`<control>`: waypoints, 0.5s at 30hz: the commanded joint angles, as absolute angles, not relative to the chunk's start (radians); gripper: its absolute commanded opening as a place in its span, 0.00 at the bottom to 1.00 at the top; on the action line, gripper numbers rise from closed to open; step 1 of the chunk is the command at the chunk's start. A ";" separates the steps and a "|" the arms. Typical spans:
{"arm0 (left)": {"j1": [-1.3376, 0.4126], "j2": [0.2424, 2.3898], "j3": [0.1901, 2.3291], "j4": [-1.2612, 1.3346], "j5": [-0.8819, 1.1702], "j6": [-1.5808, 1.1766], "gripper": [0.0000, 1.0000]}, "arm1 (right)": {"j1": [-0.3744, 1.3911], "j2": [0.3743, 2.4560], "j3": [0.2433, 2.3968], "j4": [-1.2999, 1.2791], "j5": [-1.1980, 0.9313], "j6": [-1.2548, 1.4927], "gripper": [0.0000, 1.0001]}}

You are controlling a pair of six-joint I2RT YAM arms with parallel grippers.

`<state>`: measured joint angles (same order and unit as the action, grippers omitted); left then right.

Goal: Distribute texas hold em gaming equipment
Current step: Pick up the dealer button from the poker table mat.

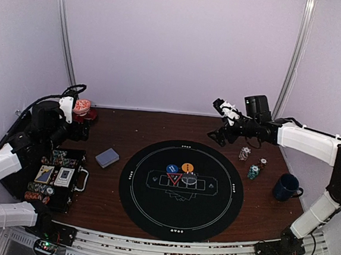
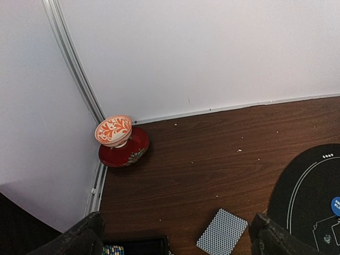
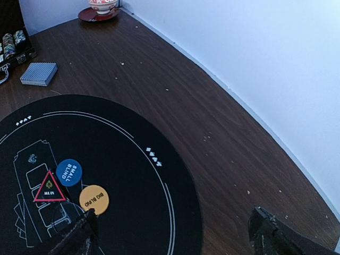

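The deck of cards (image 2: 222,231) lies as a single squared stack with a grey-blue back, on the bare worktop (image 1: 158,129) just ahead of the left fingers (image 2: 79,239) and between them. None of it looks dealt, so handing out cards seems to be wholly left to do. The left fingers stand wide apart with nothing between them. Close in front of the right fingers (image 3: 279,236), which are likewise spread and empty, three markers sit bunched at the middle of the round black mat (image 1: 151,212): one blue button (image 3: 69,172), one orange button (image 3: 94,199) and one red triangle marker (image 3: 49,187). The triangle touches the blue button. A pale round piece (image 1: 189,178) lies beside them, too faint to name. Below the right fingers and off the mat stand what look like three small chip stacks (image 1: 253,169), a first share probably set out. More rows of chips (image 1: 38,189), too many and too small to count, stay in the open case (image 1: 76,182) under the left arm. I judge the job to be early: one seat partly supplied, and the markers not yet spread to seats. Farther out are one dark blue mug (image 1: 286,187) by the right arm and one red-and-white cup (image 2: 113,130) on its saucer (image 2: 127,154), in the corner ahead of the left fingers.
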<state>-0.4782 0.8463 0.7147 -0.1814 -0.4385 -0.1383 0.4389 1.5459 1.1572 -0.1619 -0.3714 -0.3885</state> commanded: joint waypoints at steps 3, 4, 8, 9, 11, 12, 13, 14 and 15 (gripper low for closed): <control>-0.480 0.844 0.749 -0.137 -0.404 -0.124 0.98 | 0.553 1.731 1.313 -0.295 -0.294 -0.343 1.00; -0.479 0.844 0.749 -0.137 -0.403 -0.124 0.98 | 0.568 1.762 1.335 -0.318 -0.290 -0.347 1.00; -0.479 0.849 0.750 -0.137 -0.399 -0.123 0.98 | 0.619 1.841 1.393 -0.383 -0.254 -0.360 1.00; -0.479 0.852 0.750 -0.137 -0.398 -0.123 0.98 | 0.630 1.856 1.408 -0.398 -0.244 -0.366 1.00; -0.480 0.855 0.752 -0.138 -0.396 -0.123 0.98 | 0.654 1.888 1.441 -0.443 -0.226 -0.380 1.00; -0.480 0.856 0.753 -0.139 -0.395 -0.124 0.98 | 0.663 1.908 1.464 -0.477 -0.222 -0.386 1.00; -0.479 0.856 0.754 -0.140 -0.394 -0.124 0.98 | 0.671 1.926 1.490 -0.514 -0.223 -0.392 1.00; -0.480 0.856 0.755 -0.142 -0.392 -0.124 0.98 | 0.678 1.948 1.513 -0.561 -0.228 -0.395 1.00; -0.479 0.853 0.756 -0.144 -0.390 -0.125 0.98 | 0.683 1.961 1.527 -0.587 -0.235 -0.395 1.00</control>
